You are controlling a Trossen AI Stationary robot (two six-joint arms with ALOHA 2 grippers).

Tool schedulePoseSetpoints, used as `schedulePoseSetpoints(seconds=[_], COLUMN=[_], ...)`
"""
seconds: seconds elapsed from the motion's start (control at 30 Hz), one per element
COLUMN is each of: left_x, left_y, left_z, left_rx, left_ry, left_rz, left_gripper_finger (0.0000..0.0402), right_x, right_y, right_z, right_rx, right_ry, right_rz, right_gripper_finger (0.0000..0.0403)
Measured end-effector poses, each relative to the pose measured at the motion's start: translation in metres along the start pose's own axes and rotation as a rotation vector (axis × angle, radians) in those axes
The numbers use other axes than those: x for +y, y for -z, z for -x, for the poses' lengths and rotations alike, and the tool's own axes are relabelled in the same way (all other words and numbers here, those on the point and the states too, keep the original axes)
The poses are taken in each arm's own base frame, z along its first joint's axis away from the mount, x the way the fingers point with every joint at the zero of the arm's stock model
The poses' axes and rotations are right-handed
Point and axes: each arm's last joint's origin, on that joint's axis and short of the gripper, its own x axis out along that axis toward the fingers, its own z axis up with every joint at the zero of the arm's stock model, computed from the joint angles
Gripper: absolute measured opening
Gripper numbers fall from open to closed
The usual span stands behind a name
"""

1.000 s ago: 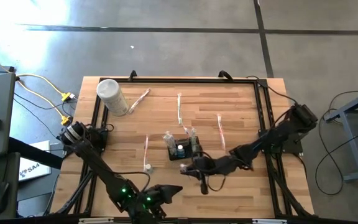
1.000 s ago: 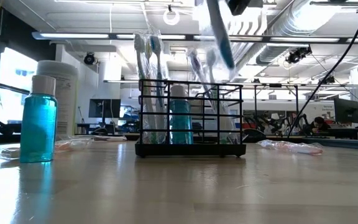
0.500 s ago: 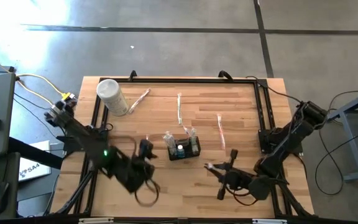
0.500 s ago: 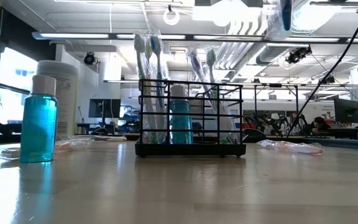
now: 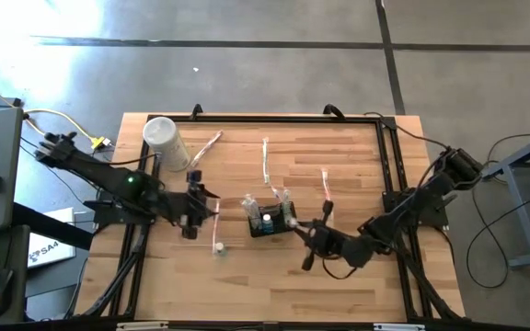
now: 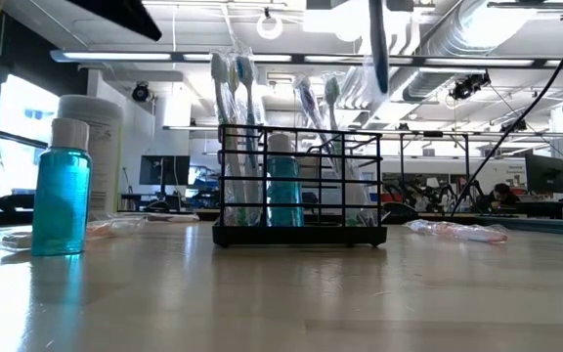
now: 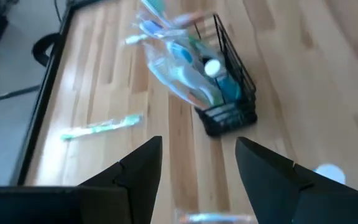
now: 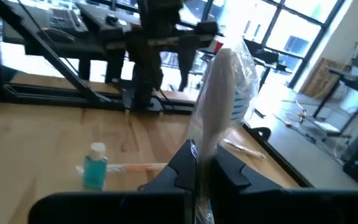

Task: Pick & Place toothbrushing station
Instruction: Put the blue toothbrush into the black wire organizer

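Near the middle of the bench (image 5: 357, 156) sits the toothbrushing station (image 5: 271, 221), already holding brushes and a blue bottle. Just beside it, toward the right edge, the right end effector (image 5: 313, 241) is clamped on a wrapped toothbrush (image 8: 219, 106), so I judge the placing step is underway; next it must stand the brush over a free compartment. The left end effector (image 7: 197, 158) hovers with fingers apart. Which compartment is free, I cannot tell.

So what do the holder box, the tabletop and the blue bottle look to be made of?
Holder box: thin black wire, probably coated metal, since the toothbrushes show through its open grid. Tabletop: pale wood in jointed strips with a smooth finish that reflects faintly in the low view. Blue bottle: clear plastic, likely, holding blue liquid under a white cap.
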Motion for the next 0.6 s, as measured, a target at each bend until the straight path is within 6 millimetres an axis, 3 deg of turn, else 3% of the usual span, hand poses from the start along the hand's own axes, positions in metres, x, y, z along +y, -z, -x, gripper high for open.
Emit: schedulePoseSetpoints(seconds=[0.3,0.6], left_x=[-0.002,-0.004], left_y=[0.06,0.07], left_z=[-0.01,-0.016], left_rx=[-0.173,-0.173], left_ry=[0.028,0.033], left_rz=[0.098,0.15], left_gripper_finger=[0.02,0.02], right_x=[-0.026,-0.034], right_y=[0.025,0.044], right_z=[-0.022,-0.041], right_rx=[-0.122,-0.056], right_ry=[-0.038,0.025], right_rz=[-0.119,-0.179], right_gripper_finger=[0.0009,0.0009])
